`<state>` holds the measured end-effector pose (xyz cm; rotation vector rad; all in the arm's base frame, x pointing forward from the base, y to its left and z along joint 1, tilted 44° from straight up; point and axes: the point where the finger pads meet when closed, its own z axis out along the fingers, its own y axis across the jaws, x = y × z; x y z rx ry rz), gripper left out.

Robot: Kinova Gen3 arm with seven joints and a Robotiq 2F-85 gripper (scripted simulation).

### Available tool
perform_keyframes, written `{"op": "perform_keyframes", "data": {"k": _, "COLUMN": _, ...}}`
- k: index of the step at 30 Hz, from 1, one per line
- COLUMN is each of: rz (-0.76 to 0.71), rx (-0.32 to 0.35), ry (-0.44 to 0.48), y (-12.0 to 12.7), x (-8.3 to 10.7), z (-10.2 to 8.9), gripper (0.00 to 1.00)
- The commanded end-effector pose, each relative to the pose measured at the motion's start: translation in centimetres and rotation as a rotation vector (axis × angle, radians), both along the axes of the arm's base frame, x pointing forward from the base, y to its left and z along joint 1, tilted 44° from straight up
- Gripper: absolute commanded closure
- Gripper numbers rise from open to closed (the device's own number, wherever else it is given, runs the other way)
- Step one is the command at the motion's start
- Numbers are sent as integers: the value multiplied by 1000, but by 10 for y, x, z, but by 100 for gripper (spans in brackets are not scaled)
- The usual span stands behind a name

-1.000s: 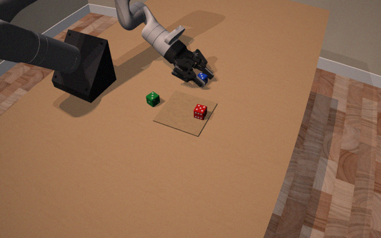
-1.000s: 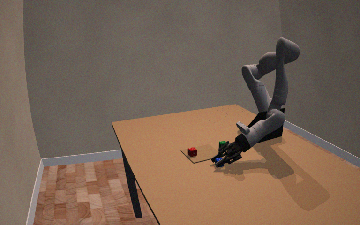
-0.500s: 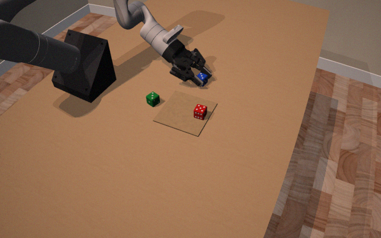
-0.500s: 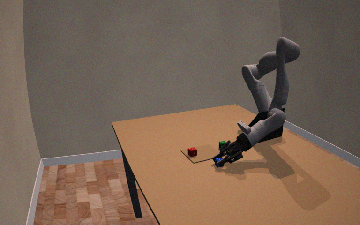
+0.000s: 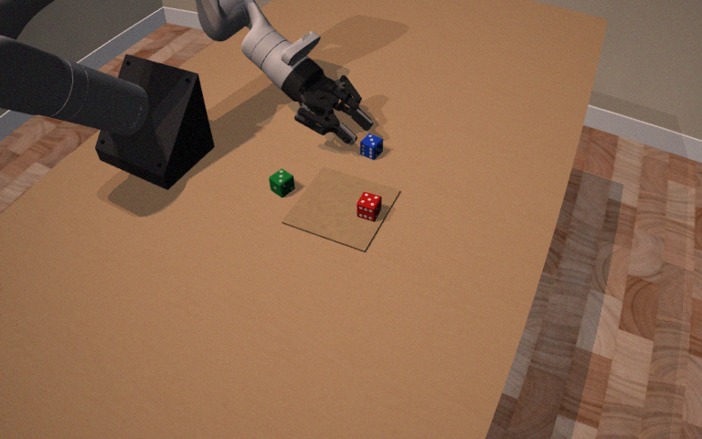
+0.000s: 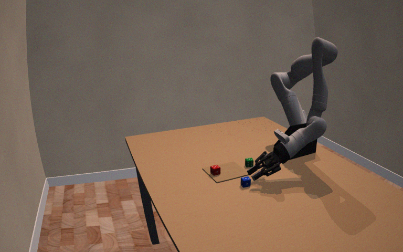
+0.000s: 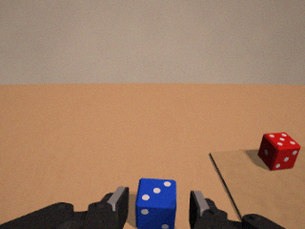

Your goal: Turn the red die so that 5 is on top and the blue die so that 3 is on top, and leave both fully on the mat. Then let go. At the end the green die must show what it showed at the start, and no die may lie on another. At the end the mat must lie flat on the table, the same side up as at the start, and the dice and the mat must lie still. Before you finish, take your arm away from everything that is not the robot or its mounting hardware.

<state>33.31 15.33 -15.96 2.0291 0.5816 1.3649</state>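
Observation:
The blue die (image 5: 371,145) lies on the bare table just beyond the mat's far edge, with three pips on top in the wrist view (image 7: 156,205). My gripper (image 5: 357,130) is low over the table and tilted. It is open, its fingertips just behind the die with a gap on each side. The red die (image 5: 368,206) sits on the brown mat (image 5: 341,208) near its right corner, five pips up. The green die (image 5: 281,182) lies on the table left of the mat.
The black arm base block (image 5: 157,122) stands at the back left. The table's right edge (image 5: 543,269) drops to the wooden floor. In the exterior view my gripper (image 6: 252,174) is just to the right of the green die (image 6: 248,162) and the blue die (image 6: 245,181).

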Motion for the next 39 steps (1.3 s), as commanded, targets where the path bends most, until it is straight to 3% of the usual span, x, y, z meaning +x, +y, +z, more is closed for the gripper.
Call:
{"op": "perform_keyframes", "data": {"k": 1, "rz": 7, "rx": 7, "ry": 1, "y": 6, "x": -2, "z": 1, "gripper": 54}}
{"op": "perform_keyframes", "data": {"k": 9, "rz": 7, "rx": 7, "ry": 1, "y": 9, "x": -3, "z": 5, "gripper": 54}}
{"op": "perform_keyframes", "data": {"k": 26, "rz": 7, "rx": 7, "ry": 1, "y": 46, "x": -9, "z": 43, "gripper": 54}}
{"op": "perform_keyframes", "data": {"k": 39, "rz": -1, "rx": 7, "ry": 9, "y": 47, "x": -9, "z": 45, "gripper": 54}}
